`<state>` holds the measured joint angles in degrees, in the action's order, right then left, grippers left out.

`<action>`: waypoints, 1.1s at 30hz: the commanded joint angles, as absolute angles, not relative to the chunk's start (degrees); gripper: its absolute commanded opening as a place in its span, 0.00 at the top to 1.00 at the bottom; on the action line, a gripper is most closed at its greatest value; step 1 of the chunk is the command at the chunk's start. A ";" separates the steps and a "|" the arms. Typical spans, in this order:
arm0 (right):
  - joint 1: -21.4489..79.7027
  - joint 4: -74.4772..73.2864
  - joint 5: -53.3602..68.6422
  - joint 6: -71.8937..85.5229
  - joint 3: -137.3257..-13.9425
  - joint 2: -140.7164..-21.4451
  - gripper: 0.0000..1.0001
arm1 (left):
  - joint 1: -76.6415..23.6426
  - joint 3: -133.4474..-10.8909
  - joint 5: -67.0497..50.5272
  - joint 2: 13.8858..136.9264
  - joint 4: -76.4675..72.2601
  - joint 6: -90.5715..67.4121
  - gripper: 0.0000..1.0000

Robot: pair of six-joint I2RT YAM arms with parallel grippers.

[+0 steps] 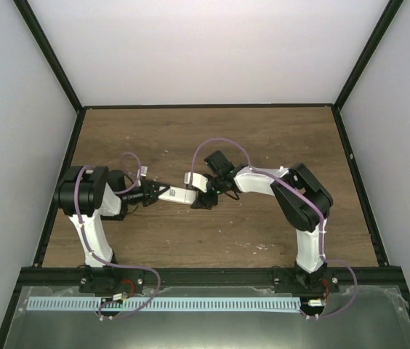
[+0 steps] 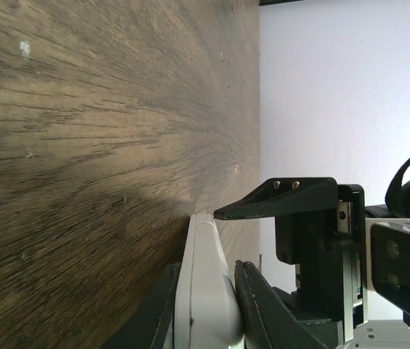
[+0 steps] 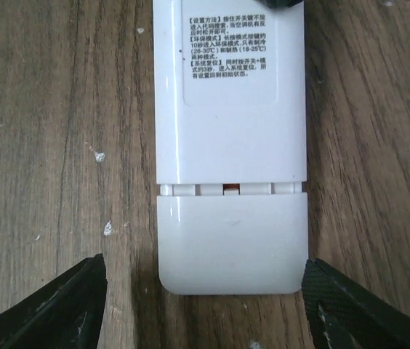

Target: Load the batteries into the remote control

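Note:
The white remote control (image 1: 180,195) lies face down on the wooden table, its printed label up (image 3: 230,80). Its battery cover (image 3: 232,243) sits on the near end, with a thin gap along the seam. A sliver of the orange battery (image 3: 230,190) shows in that gap; the purple battery is hidden. My left gripper (image 1: 163,193) is shut on the remote's left end, seen edge-on in the left wrist view (image 2: 205,291). My right gripper (image 1: 206,198) is open, its fingers (image 3: 63,309) straddling the cover end without touching it.
Pale chipped specks (image 3: 107,229) dot the wood beside the remote. The table's black frame (image 1: 205,106) and white walls enclose the workspace. One right-gripper finger (image 2: 278,200) reaches over the remote's tip in the left wrist view.

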<state>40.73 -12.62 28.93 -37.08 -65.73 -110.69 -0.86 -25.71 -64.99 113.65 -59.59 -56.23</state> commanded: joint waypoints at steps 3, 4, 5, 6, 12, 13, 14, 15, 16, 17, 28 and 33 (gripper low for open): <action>41.72 -11.59 26.35 -38.58 -68.65 -112.16 0.29 | -1.32 -25.85 -64.42 113.94 -57.02 -53.26 1.00; 41.75 -11.57 26.14 -38.58 -68.72 -112.50 0.29 | -1.32 -25.95 -64.42 113.99 -57.04 -53.26 1.00; 41.81 -11.52 25.87 -38.54 -68.87 -112.81 0.30 | -1.32 -26.01 -64.43 113.99 -56.96 -53.26 1.00; 41.83 -11.56 25.69 -38.50 -69.02 -112.96 0.30 | -1.31 -26.01 -64.50 113.99 -56.95 -53.28 1.00; 41.92 -11.57 25.10 -38.40 -69.24 -113.32 0.39 | -1.25 -26.14 -64.43 114.06 -56.52 -53.04 1.00; 41.92 -11.71 25.20 -38.41 -69.43 -113.42 0.42 | -1.23 -26.19 -64.38 114.08 -56.51 -53.00 1.00; 41.95 -11.91 25.29 -38.34 -69.63 -113.60 0.45 | -1.23 -26.18 -64.42 114.08 -56.51 -53.01 1.00; 41.93 -12.11 25.43 -38.28 -69.90 -113.82 0.47 | -1.23 -26.16 -64.42 114.02 -56.45 -53.04 1.00; 41.96 -12.32 25.48 -38.23 -70.14 -113.96 0.48 | -1.23 -26.15 -64.43 114.00 -56.45 -53.00 1.00; 42.00 -12.44 25.49 -38.23 -70.33 -114.07 0.49 | -1.23 -26.14 -64.47 113.99 -56.46 -53.00 1.00; 42.73 -12.57 24.53 -37.93 -71.50 -115.00 0.56 | -1.23 -26.03 -64.18 114.00 -56.26 -52.93 1.00; 43.53 -13.09 23.63 -37.30 -72.97 -116.39 0.59 | -1.23 -25.94 -64.02 113.82 -55.66 -52.57 1.00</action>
<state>41.91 -14.70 24.62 -37.91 -69.80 -114.04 -0.73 -26.15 -65.39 113.62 -58.13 -55.18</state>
